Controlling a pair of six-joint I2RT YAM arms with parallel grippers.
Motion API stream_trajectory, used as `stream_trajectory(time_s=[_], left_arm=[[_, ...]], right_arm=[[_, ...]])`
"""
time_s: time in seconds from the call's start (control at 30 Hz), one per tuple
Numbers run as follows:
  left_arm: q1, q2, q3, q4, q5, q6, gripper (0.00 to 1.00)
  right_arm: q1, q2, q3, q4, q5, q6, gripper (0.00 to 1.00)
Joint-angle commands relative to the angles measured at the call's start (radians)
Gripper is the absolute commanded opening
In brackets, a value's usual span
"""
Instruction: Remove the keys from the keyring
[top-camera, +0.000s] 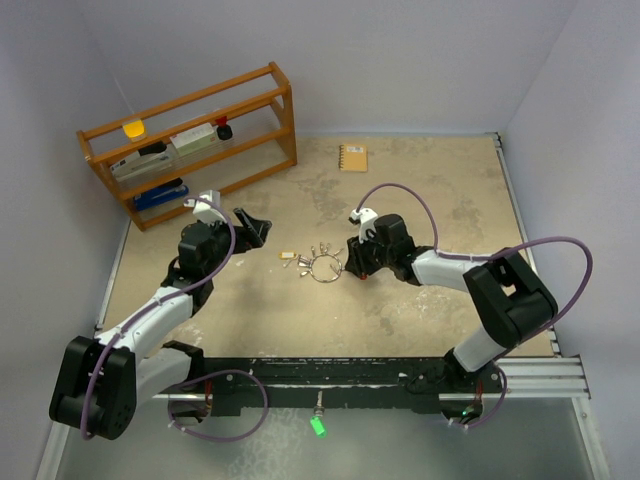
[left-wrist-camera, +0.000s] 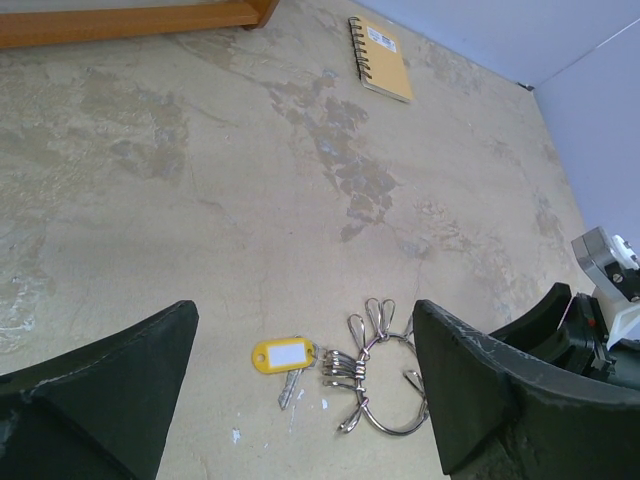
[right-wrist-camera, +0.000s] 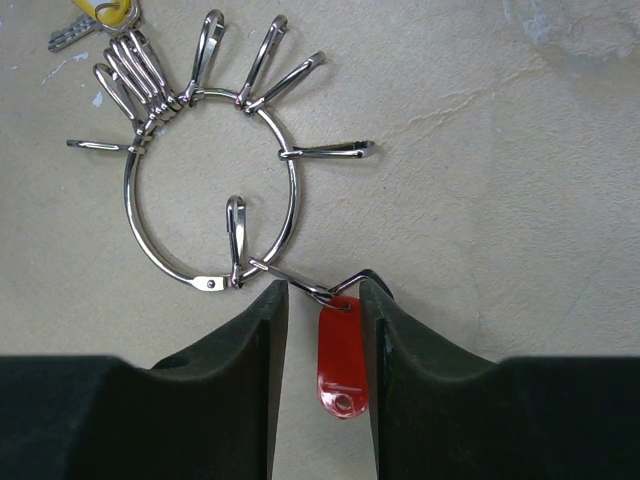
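The keyring (right-wrist-camera: 294, 195) is a thin silver wire ring lying flat on the table, with several silver clips fanned round it. A red key tag (right-wrist-camera: 340, 365) hangs from one clip at the ring's right side and lies between the fingers of my right gripper (right-wrist-camera: 322, 305). These stand narrowly apart, with a small gap on only one side of the tag. A yellow tag (left-wrist-camera: 283, 354) and a silver key (left-wrist-camera: 290, 388) are clipped at the ring's (left-wrist-camera: 394, 431) left side. My left gripper (left-wrist-camera: 304, 312) is wide open and empty, above and left of the ring (top-camera: 314, 272).
A small orange spiral notebook (top-camera: 353, 157) lies at the back of the table. A wooden shelf rack (top-camera: 190, 140) with several items stands at the back left. White walls close in the table on three sides.
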Motion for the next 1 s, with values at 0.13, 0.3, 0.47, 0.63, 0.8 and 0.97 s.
stream_trajectory(time_s=[0.13, 0.3, 0.47, 0.63, 0.8, 0.97], left_arm=[[-0.004, -0.021, 0.030, 0.033, -0.023, -0.008, 0.83], [-0.004, -0.035, 0.018, 0.042, -0.044, -0.019, 0.64], [-0.002, -0.053, 0.012, 0.058, -0.049, -0.006, 0.56], [0.017, 0.050, 0.080, 0.031, 0.022, -0.040, 0.11], [0.103, 0.227, 0.048, 0.386, 0.305, -0.267, 0.22], [0.103, 0.278, 0.086, 0.442, 0.380, -0.246, 0.20]], right_arm=[[0.016, 0.039, 0.033, -0.041, 0.013, -0.004, 0.28], [0.030, 0.055, 0.045, -0.079, 0.042, -0.005, 0.10], [0.064, 0.040, 0.079, -0.130, 0.122, -0.016, 0.00], [0.122, -0.043, 0.151, -0.185, 0.234, -0.046, 0.00], [0.176, -0.151, 0.222, -0.215, 0.329, -0.091, 0.00], [0.206, -0.229, 0.289, -0.231, 0.368, -0.131, 0.00]])
